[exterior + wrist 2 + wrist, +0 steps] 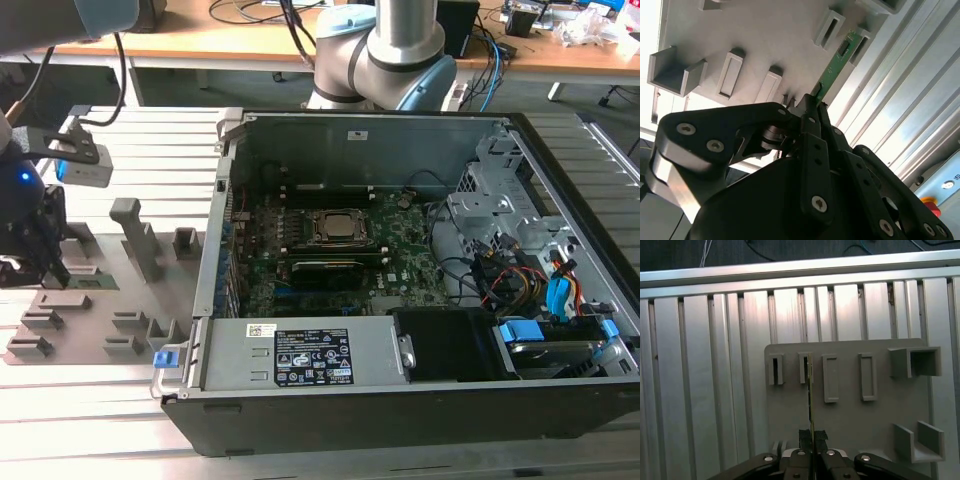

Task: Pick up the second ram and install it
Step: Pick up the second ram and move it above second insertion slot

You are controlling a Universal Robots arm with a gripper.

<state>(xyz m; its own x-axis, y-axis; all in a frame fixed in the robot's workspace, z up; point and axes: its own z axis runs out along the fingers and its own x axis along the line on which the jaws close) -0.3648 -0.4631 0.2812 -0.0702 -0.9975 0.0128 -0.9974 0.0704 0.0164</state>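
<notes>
In both wrist views my gripper (813, 102) (812, 436) is shut on the second ram (838, 61) (810, 400), a narrow green board with small dark chips. The first wrist view shows it edge-on as a thin line. Its far end reaches a slot of the grey holder tray (765, 35) (850, 405); I cannot tell whether it still sits in that slot. In the exterior view the gripper (40, 262) hangs over the holder tray (95, 300) at that view's left, well apart from the open computer case (400, 400) and its green motherboard (400, 262).
The case's metal walls rise around the motherboard, with the CPU socket (340, 228) at its middle and cables and drive bays (530, 290) on the exterior view's right. Several grey posts and slots stand on the tray. A ribbed aluminium table (90, 410) lies underneath.
</notes>
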